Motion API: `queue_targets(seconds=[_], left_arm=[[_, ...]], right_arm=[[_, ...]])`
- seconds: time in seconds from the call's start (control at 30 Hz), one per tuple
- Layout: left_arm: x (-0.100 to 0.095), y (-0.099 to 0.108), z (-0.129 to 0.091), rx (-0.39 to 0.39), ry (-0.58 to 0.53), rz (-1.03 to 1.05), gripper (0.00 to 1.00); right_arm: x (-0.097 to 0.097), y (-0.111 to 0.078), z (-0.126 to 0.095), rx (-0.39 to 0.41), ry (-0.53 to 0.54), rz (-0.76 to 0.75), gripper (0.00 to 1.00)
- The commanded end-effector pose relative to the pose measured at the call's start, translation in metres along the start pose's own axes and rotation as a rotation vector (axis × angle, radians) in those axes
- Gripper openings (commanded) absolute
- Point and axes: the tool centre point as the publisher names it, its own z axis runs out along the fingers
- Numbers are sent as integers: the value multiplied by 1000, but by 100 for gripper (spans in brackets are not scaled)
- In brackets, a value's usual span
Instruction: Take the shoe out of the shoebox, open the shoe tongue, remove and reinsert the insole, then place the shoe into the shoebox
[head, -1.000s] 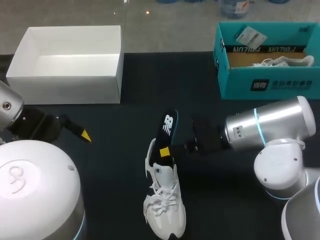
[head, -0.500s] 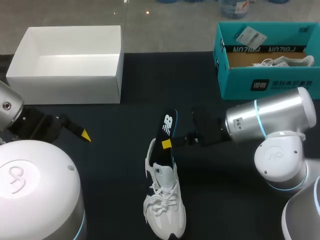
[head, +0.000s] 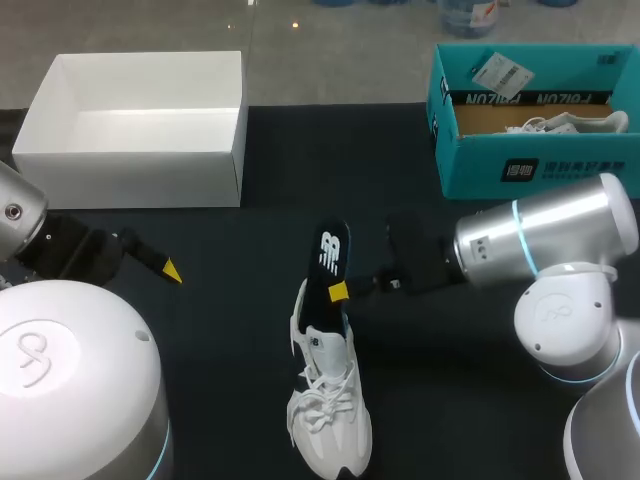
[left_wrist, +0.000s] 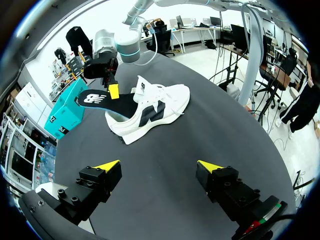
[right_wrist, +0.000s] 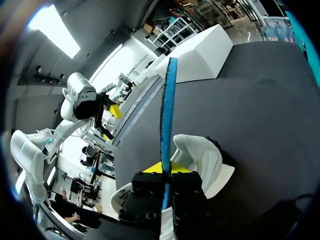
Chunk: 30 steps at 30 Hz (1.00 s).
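Clamped edge-on in the right gripper (head: 340, 291): black foam insole with blue underside (head: 330, 262), rising out of the white lace-up sneaker (head: 328, 410).

Sneaker lying mid-table on the dark tabletop (head: 240, 330), toe toward the robot, outside both boxes. Left gripper (left_wrist: 157, 165) off to the left, fingers spread wide over bare tabletop, well apart from the shoe. Open white cardboard shoebox (head: 140, 160) at the far left corner. Teal cardboard box (head: 530, 170) holding another pale shoe (head: 560, 125) at the far right, just beyond the right arm (head: 540, 245).

Black table (head: 220, 300) — white shoe (head: 330, 420) near front middle, white shoebox (head: 130, 180) far left, teal box (head: 470, 165) far right.
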Motion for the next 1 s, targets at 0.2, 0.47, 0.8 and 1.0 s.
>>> queue_targets(seconds=[0.2, 0.47, 0.8, 1.0], left_arm=[[0, -1, 0, -4, 1, 0, 100], [0, -1, 0, -4, 1, 0, 100], [0, -1, 0, -4, 1, 0, 100], [0, -1, 0, -4, 1, 0, 100]], right_arm=[[3, -20, 17, 15, 26, 30, 0], [7, -43, 26, 41, 42, 73, 0], [6, -45, 26, 55, 35, 92, 29], [6, -25, 15, 42, 8, 50, 43]])
